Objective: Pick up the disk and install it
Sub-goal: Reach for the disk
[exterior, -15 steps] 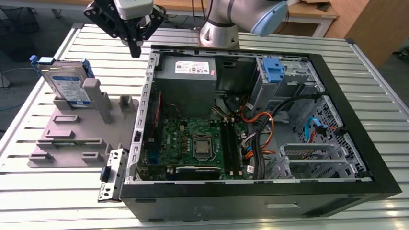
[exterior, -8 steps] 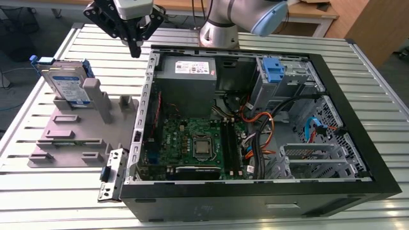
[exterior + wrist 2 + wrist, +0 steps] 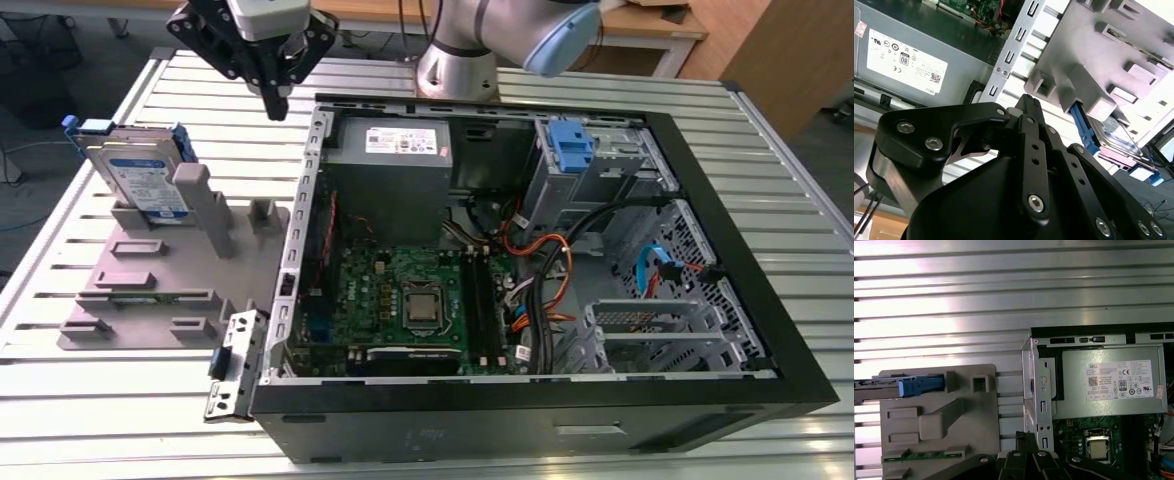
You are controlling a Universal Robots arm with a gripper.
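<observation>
One silver, blue-railed disk (image 3: 139, 170) stands in your grey moulded holder (image 3: 174, 275) on the ribbed tabletop (image 3: 80, 420); your black gripper (image 3: 276, 108) hangs closed, empty.

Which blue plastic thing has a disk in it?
The blue rails on the grey stand, outside the computer case, hold the silver disk. The blue bracket inside the case is bare.

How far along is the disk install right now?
Nothing looks done: the disk stands in the grey fixture beside the open computer case. The gripper hangs empty and shut above the table between them. Picking the disk up and installing it both remain.
</observation>
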